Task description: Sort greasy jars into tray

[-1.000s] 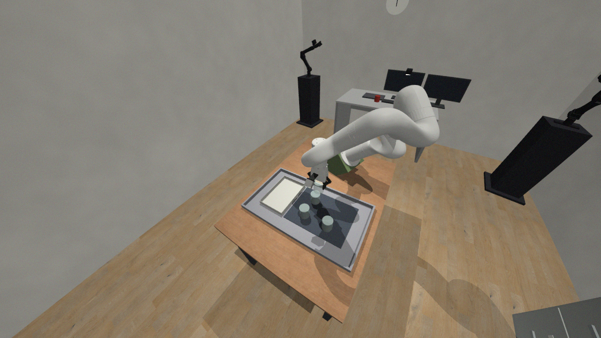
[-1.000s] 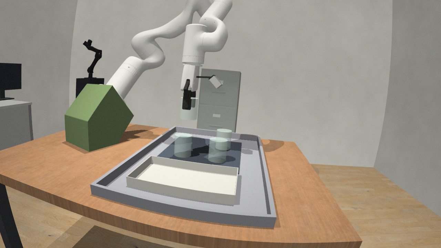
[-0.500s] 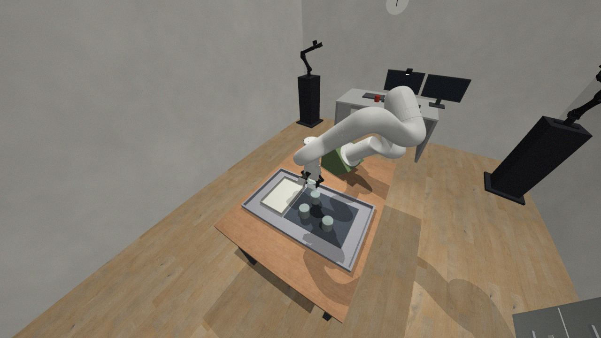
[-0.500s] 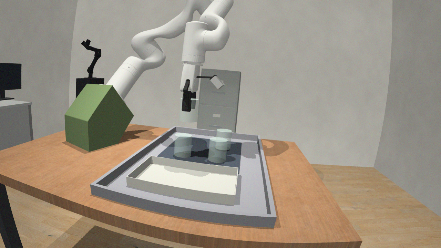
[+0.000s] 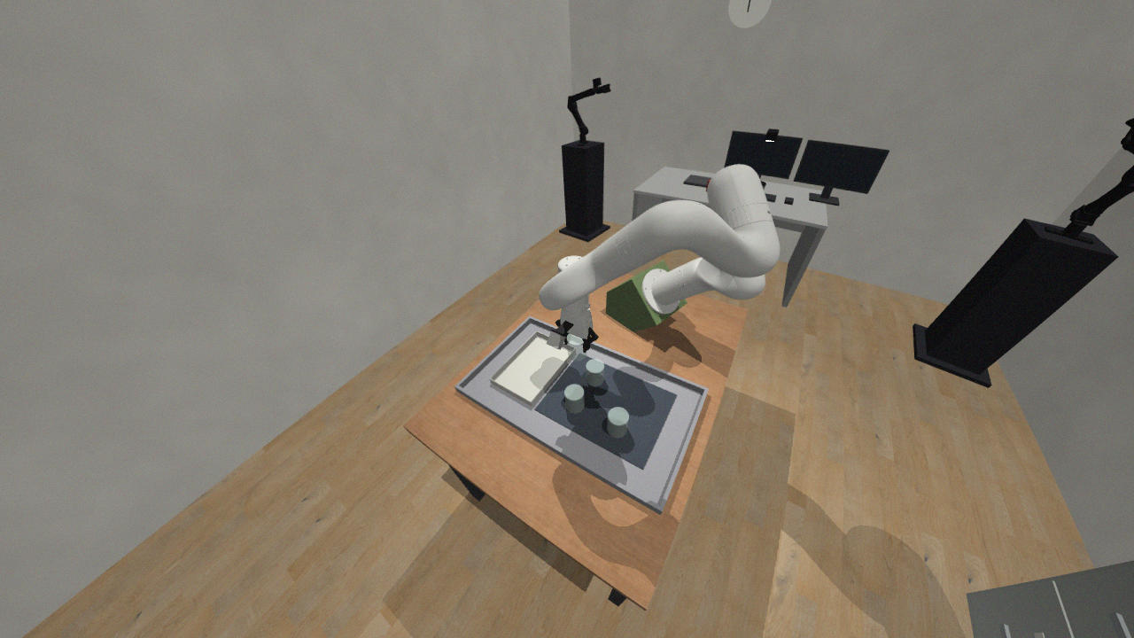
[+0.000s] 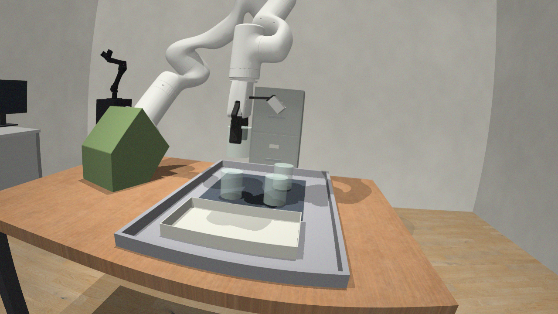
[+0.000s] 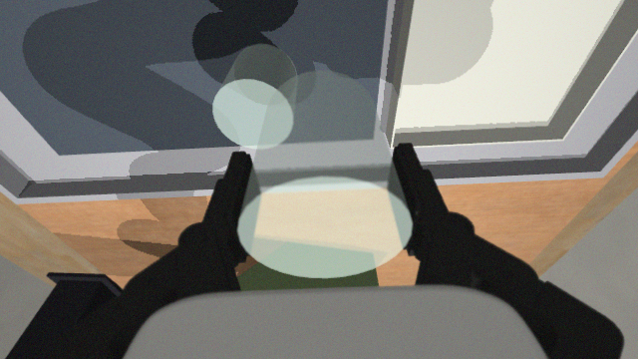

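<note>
My gripper (image 5: 574, 341) (image 6: 236, 131) (image 7: 322, 170) is shut on a glass jar (image 5: 574, 339) (image 6: 238, 147) (image 7: 324, 226). It holds the jar mouth down, well above the back edge of the steel top, near where the dark drying mat (image 5: 651, 412) (image 6: 255, 186) (image 7: 100, 75) meets the cream tray (image 5: 524, 374) (image 6: 230, 242) (image 7: 523, 75). Three jars stand upright on the mat: one (image 5: 594, 371) (image 6: 231, 183) (image 7: 252, 112) closest to the gripper, one (image 5: 574, 397) (image 6: 275, 189) near the tray, and one (image 5: 617, 421) (image 6: 283, 172) farthest from the tray. The tray is empty.
The grey steel top (image 5: 602, 462) (image 6: 319, 250) (image 7: 588, 122) has a raised rim all round and lies on a wooden table (image 5: 507, 468) (image 6: 382, 242). A large green block (image 5: 630, 305) (image 6: 120, 148) stands on the table behind it, by the arm's base.
</note>
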You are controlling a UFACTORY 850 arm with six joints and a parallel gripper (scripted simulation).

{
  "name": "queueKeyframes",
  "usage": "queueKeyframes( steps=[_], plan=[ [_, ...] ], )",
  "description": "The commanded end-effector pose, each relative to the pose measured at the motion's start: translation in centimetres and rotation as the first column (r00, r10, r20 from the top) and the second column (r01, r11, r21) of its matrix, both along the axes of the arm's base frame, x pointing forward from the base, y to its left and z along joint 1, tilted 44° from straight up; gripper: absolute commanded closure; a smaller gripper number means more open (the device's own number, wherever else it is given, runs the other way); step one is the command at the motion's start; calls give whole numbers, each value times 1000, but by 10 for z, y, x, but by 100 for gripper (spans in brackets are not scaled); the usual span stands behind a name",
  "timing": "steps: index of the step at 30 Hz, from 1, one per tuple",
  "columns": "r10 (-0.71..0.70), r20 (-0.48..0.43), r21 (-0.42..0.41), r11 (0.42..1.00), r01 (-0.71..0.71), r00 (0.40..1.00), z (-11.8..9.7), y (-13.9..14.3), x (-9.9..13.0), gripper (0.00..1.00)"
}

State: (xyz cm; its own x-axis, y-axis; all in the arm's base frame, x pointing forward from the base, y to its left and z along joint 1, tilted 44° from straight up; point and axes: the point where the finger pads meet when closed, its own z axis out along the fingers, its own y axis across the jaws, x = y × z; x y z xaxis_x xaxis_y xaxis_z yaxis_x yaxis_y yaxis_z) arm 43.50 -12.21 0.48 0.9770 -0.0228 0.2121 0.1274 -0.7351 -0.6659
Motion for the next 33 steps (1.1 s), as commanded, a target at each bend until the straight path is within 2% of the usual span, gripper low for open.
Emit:
queueKeyframes(
  steps=[1,33],
  plan=[
    [0,1,0,1000,0,1000,-9,-12,6,100],
    [0,1,0,1000,0,1000,-65,-79,38,100]
  ],
)
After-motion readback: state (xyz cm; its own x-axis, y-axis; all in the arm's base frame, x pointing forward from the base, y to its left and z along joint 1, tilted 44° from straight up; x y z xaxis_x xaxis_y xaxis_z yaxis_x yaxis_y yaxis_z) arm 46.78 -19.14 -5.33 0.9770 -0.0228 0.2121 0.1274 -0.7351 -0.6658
